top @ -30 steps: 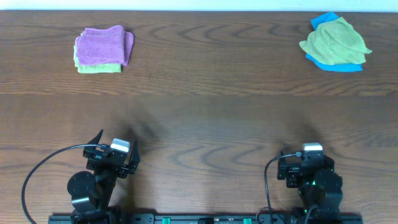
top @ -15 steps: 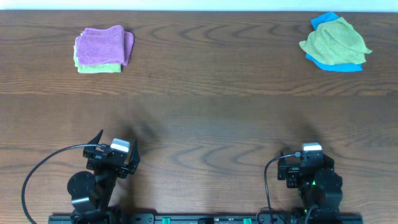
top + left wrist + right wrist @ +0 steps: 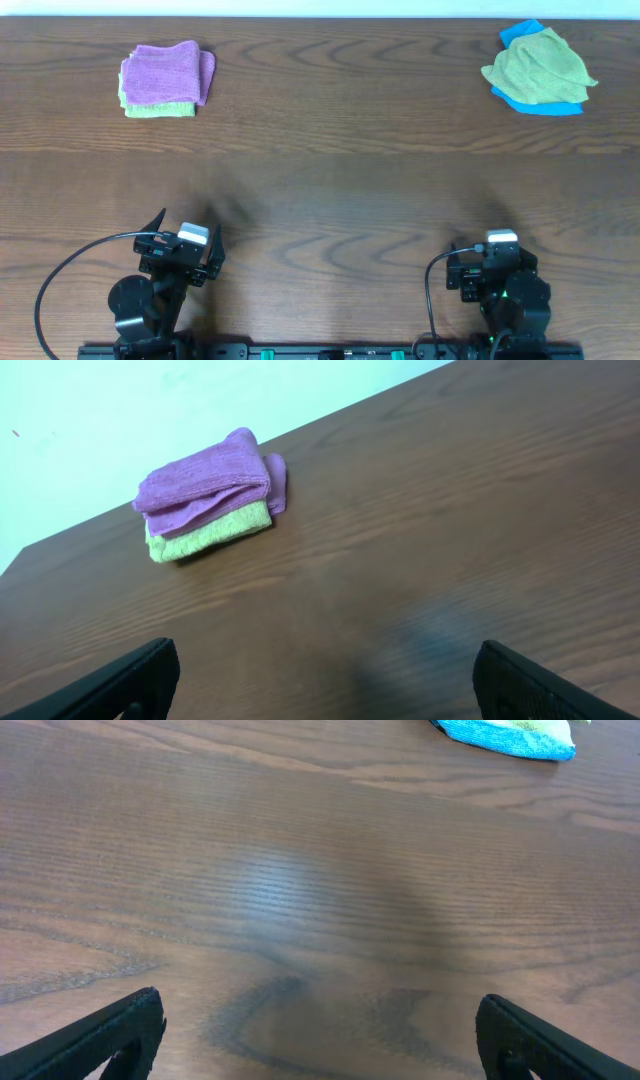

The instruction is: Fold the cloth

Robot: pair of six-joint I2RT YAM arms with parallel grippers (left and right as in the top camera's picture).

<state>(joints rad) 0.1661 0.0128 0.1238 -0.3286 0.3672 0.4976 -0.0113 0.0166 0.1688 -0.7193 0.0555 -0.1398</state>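
The cloth (image 3: 165, 75) is lilac-purple and lies folded on top of a lime-green cloth (image 3: 160, 109) at the table's far left. The left wrist view shows that same cloth (image 3: 210, 480) far ahead, stacked on the green one (image 3: 205, 532). My left gripper (image 3: 184, 246) sits at the near left edge, open and empty, far from the cloth. In its own view the left gripper (image 3: 325, 680) has only bare wood between its fingers. My right gripper (image 3: 498, 255) sits at the near right, open and empty. The right gripper (image 3: 320, 1035) also frames bare wood.
At the far right, a crumpled green cloth (image 3: 540, 66) lies on a blue cloth (image 3: 545, 105); the blue cloth's edge (image 3: 505, 735) shows at the top of the right wrist view. A pale wall runs behind the brown wooden table (image 3: 330, 170).
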